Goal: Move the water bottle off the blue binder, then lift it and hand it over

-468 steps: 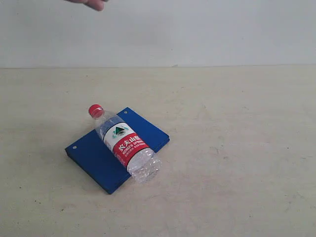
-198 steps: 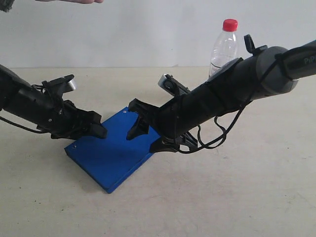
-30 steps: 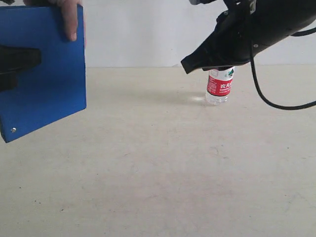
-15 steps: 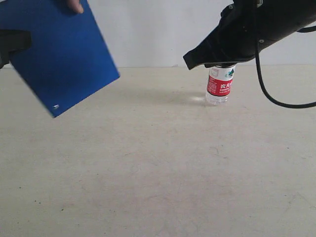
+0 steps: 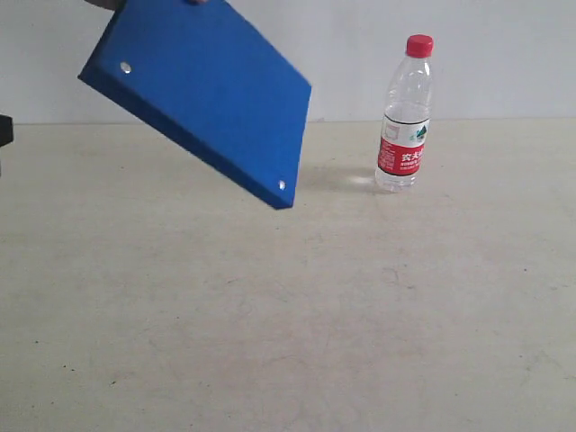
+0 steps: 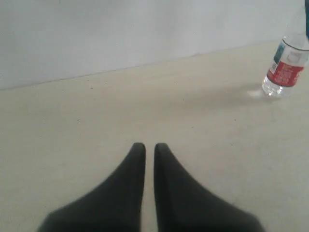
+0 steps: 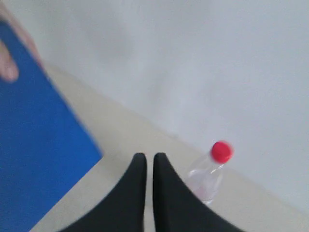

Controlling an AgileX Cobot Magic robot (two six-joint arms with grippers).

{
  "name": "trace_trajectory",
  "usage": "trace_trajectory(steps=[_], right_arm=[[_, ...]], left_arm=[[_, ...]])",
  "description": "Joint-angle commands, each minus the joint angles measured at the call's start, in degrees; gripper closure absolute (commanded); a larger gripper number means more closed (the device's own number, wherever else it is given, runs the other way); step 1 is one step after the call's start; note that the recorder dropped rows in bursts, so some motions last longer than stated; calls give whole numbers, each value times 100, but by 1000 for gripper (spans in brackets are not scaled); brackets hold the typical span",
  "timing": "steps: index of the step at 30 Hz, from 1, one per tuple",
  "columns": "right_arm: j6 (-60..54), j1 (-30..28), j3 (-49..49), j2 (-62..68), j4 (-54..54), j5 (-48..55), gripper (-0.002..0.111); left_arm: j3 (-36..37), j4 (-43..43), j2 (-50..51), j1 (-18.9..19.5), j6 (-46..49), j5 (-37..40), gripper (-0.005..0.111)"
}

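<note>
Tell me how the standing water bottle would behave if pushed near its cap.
The water bottle stands tall and narrow on the table, so a high push would probably tip it. Once down, its round body would likely roll. Its clear wall may flex when gripped; fill level is unclear.

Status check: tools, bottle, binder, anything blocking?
Left tool shut, empty. Right tool shut, empty. Water bottle upright on table, off the blue binder; binder aloft, tilted, in a person's hand. No obstruction seen near bottle.
</note>
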Motion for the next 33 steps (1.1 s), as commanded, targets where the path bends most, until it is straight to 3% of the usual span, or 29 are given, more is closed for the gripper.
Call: trace_trajectory(steps=[1, 3, 6, 8, 12, 16, 19, 28, 33], right_arm=[[670, 1, -14, -1695, -1316, 751, 107], [913, 1, -14, -2423, -1364, 1601, 107], [1076, 1, 289, -3392, -654, 2047, 107], [1129, 1, 853, -3966, -273, 1656, 107], [1446, 1, 2775, -4761, -173, -257, 107], [1605, 1, 4572, -4706, -185, -2102, 107], [1854, 1, 5509, -4419, -185, -2749, 107], [2749, 1, 6855, -3661, -41, -2774, 107], [5363, 1, 6855, -3666, 1653, -1755, 107]], left_arm=[[299, 152, -1365, 8, -1126, -832, 102], [507, 152, -2282, 8, -1423, -1369, 102], [953, 391, -3515, 8, -1331, -1266, 102], [1325, 679, -4146, 8, -1331, -995, 102], [2227, 716, -5015, 8, -1331, -1178, 102], [3012, 716, -5220, 8, -1331, -1509, 102], [3316, 716, -5232, 8, -1331, -1499, 102], [3316, 716, -5232, 8, -1331, -1449, 102], [3316, 716, -5232, 8, -1331, -1449, 102]])
